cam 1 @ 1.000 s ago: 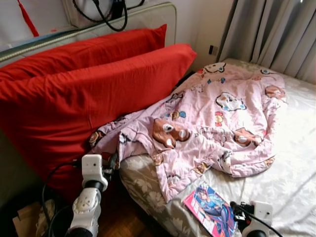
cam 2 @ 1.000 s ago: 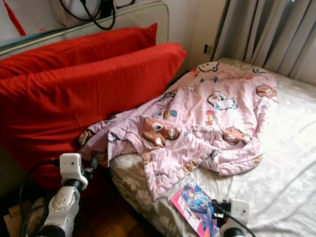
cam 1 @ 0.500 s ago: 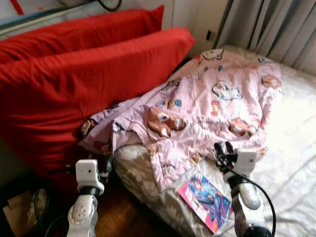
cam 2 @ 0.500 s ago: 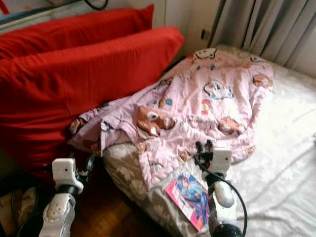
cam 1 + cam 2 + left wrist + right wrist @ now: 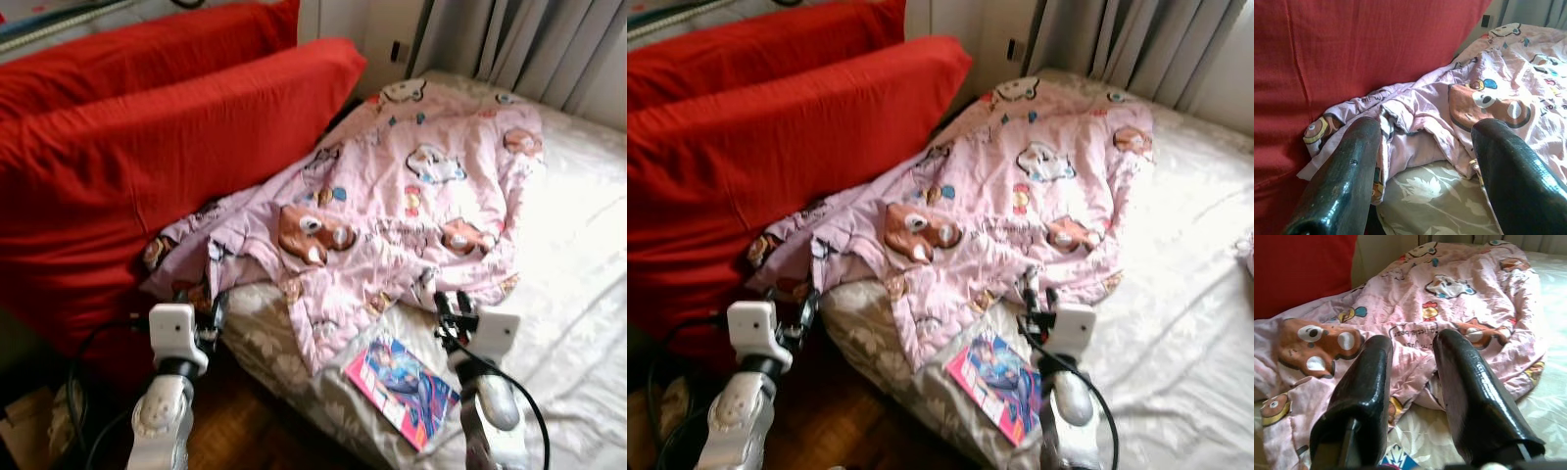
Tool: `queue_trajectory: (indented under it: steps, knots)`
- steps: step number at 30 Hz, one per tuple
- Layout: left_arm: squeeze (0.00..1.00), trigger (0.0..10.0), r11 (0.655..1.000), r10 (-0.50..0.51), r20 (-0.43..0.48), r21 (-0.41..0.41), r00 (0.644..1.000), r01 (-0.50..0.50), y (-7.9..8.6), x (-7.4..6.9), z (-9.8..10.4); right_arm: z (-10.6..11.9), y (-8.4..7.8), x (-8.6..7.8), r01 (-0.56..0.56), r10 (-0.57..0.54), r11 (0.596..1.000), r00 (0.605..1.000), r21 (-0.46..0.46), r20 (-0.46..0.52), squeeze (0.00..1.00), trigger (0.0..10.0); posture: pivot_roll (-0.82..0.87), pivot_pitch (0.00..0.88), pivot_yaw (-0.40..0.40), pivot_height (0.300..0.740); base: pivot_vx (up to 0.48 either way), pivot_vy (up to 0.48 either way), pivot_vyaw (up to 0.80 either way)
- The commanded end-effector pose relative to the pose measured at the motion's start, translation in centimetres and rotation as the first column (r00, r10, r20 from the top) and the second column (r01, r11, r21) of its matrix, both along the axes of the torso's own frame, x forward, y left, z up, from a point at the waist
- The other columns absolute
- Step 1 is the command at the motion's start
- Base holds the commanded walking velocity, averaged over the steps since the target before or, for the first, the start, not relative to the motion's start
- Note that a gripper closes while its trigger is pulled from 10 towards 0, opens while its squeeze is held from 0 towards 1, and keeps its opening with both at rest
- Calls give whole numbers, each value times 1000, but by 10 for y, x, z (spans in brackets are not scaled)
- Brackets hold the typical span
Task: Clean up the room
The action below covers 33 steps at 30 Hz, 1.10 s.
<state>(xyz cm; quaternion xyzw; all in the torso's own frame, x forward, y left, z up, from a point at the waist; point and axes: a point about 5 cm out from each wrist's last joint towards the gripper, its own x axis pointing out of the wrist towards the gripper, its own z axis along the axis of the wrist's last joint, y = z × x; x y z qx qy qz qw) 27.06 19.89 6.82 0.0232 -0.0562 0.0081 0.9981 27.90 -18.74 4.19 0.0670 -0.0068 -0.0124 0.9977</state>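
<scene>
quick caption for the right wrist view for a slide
Right gripper, fingers open, aimed at the rumpled pink cartoon blanket on the bed, red pillow behind.

Spread left end effector (image 5: 1425,166) faces pink blanket (image 5: 1488,93) beside red pillow (image 5: 1352,44).

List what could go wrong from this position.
1. The right hand hovers open at the crumpled pink cartoon-print blanket's edge; a shallow pinch may slip off the loose folds.
2. The colourful comic book lies near the mattress edge, so dragging the blanket could push it off.
3. The left hand, open beside the red pillows, may snag the hanging blanket corner.
</scene>
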Motion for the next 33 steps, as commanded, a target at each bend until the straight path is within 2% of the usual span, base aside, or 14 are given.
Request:
queue_trajectory:
  steps: [1,8,19,22,25,27,33]
  knots:
    - [0,10000,1000,-18,-2,2,1000,18,-3,-2,2,-1,0,-2,1,-1,1000,1000,6,-6,0,10000,71,171,-35,740,0,0,0]
    - [0,10000,999,-41,-13,-10,999,41,-8,-6,3,4,0,-2,4,-4,1000,1000,20,-3,0,10000,73,185,-33,740,0,0,0]
    - [0,10000,999,-33,-36,-12,999,32,-5,-15,2,-3,4,-8,-25,25,1000,998,6,-50,0,10000,89,219,-45,740,0,0,0]
    - [0,10000,999,-32,-40,-14,999,32,-6,-15,2,-3,4,-7,-34,34,999,997,-8,-70,0,10000,86,223,-44,740,0,0,0]
    - [0,10000,999,-35,-47,-15,998,34,-6,-14,3,-3,3,-6,-36,34,999,995,-21,-90,0,10000,80,221,-45,720,0,0,0]
    - [0,10000,999,-39,-47,-16,998,38,-8,-13,3,1,2,-6,-28,27,1000,998,-8,-55,0,10000,78,222,-46,720,0,0,0]
    - [0,10000,999,-51,-52,-22,997,50,-12,-13,4,1,-1,-6,-21,20,1000,997,-14,-69,0,10000,75,227,-46,720,0,0,0]
